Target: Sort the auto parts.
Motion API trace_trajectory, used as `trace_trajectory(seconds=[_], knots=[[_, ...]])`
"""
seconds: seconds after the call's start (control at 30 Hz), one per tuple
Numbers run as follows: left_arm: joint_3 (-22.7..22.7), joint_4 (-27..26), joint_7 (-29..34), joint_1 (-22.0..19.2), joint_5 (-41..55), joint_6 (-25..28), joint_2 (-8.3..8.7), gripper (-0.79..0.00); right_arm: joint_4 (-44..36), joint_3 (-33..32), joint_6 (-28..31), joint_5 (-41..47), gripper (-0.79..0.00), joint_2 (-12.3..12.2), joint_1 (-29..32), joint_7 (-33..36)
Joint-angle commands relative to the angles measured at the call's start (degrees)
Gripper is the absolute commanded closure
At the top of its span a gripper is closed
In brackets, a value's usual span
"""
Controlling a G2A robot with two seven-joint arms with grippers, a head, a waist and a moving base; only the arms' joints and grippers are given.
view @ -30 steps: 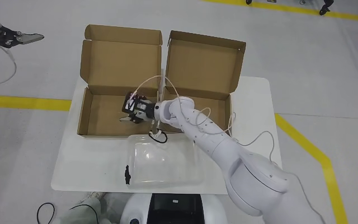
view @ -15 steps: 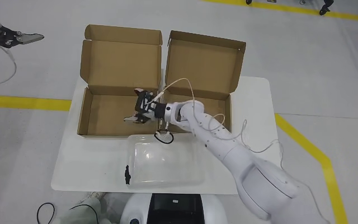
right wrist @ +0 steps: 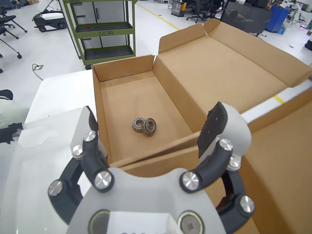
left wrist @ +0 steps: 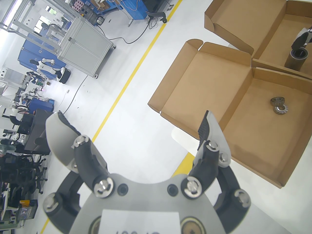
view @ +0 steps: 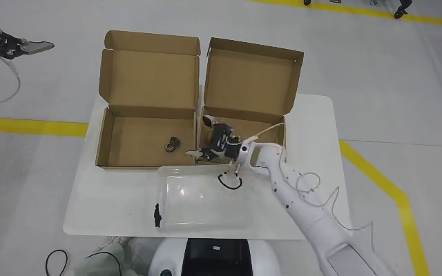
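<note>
Bearings [right wrist: 144, 126], two touching, are lying in the left box [view: 131, 141], well right of the left gripper [left wrist: 134, 122], which is hovering spread wide, and just left of the right gripper [view: 202, 138], which is hanging released over the boxes' shared wall. The right box [view: 252, 79] is holding a dark sleeve [left wrist: 296, 59] near that gripper's fingertip.

One white worktop [view: 311, 138] carries two open cardboard cartons, the left box [view: 138, 141] and the right box [view: 266, 127]. Two metal bearing rings [right wrist: 144, 126] lie in the left box, touching each other. One dark cylindrical sleeve [left wrist: 296, 58] stands upright in the right box. One clear plastic tray [view: 200, 200] lies on the worktop just in front of both boxes, and one small black thing [view: 157, 215] sits at its edge, too small to tell what. Two tools show, the left tool [left wrist: 132, 122] and the right tool [right wrist: 153, 115], each with two fingers spread apart
</note>
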State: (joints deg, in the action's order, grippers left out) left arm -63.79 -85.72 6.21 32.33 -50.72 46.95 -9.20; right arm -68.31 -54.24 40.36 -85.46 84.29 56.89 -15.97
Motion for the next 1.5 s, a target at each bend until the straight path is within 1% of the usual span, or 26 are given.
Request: trace_trajectory(seconds=[0.0,0.13,0.2,0.4,0.53,0.77,1.0,1.13,1.3,1.47], knots=[[0.0,0.0,0.0,0.0,0.0,0.0,0.0,-0.785,-5.9,-4.0,0.7,-0.5,-0.785,-1.5,4.8,1.6],[0.0,0.0,0.0,0.0,0.0,0.0,0.0,-0.785,-13.1,-9.2,0.8,-0.6,-0.785,-3.4,11.6,3.1],[0.0,0.0,0.0,0.0,0.0,0.0,0.0,-0.785,-17.3,-12.2,-0.9,-1.3,-0.785,-4.3,15.9,2.8],[0.0,0.0,0.0,0.0,0.0,0.0,0.0,-0.785,-26.0,-18.3,-2.7,-2.8,-0.785,-6.1,25.0,1.9],[0.0,0.0,0.0,0.0,0.0,0.0,0.0,-0.785,-30.5,-20.9,-4.5,-3.5,-0.785,-6.9,29.9,1.4],[0.0,0.0,0.0,0.0,0.0,0.0,0.0,-0.785,-37.7,-24.9,-9.4,-4.1,-0.785,-7.8,38.9,1.1],[0.0,0.0,0.0,0.0,0.0,0.0,0.0,-0.785,-44.3,-28.5,-15.3,-4.9,-0.785,-8.5,48.0,-1.9],[0.0,0.0,0.0,0.0,0.0,0.0,0.0,-0.785,-46.0,-29.5,-17.9,-5.1,-0.785,-8.8,51.4,-4.0],[0.0,0.0,0.0,0.0,0.0,0.0,0.0,-0.785,-47.2,-30.7,-22.0,-6.7,-0.785,-9.0,55.0,-9.0],[0.0,0.0,0.0,0.0,0.0,0.0,0.0,-0.785,-48.0,-30.5,-25.7,-8.7,-0.785,-9.1,56.7,-11.6]])
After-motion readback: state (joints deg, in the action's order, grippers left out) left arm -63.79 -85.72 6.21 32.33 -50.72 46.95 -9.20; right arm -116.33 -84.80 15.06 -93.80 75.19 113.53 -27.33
